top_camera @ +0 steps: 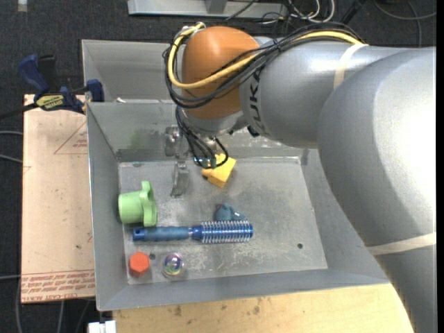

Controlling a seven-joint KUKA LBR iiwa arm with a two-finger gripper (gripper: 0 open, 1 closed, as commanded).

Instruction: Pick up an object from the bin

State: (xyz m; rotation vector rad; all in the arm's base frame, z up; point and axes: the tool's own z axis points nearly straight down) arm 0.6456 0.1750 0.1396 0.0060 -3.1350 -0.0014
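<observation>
Down near the back of the bin (104, 186), the tool (179, 180) hangs low over bare floor, left of centre, below the orange cover (211, 68) on the wrist. Whether it stands wide or narrow I cannot tell; it looks thin from this side, and nothing shows in its grip. A yellow wedge (218, 173) lies just to its right, near but apart from it, partly under the wrist cables.

Towards the front, a green spool (137, 205) lies on its side by the left wall. A blue brush (200, 233) lies crosswise below it, its handle pointing left and its bristled head to the right. A small blue lump (223, 211) sits just behind the head. In the front left corner are an orange block (139, 263) and, just beside it, a shiny ball (172, 264). These lie well apart from the tool.
</observation>
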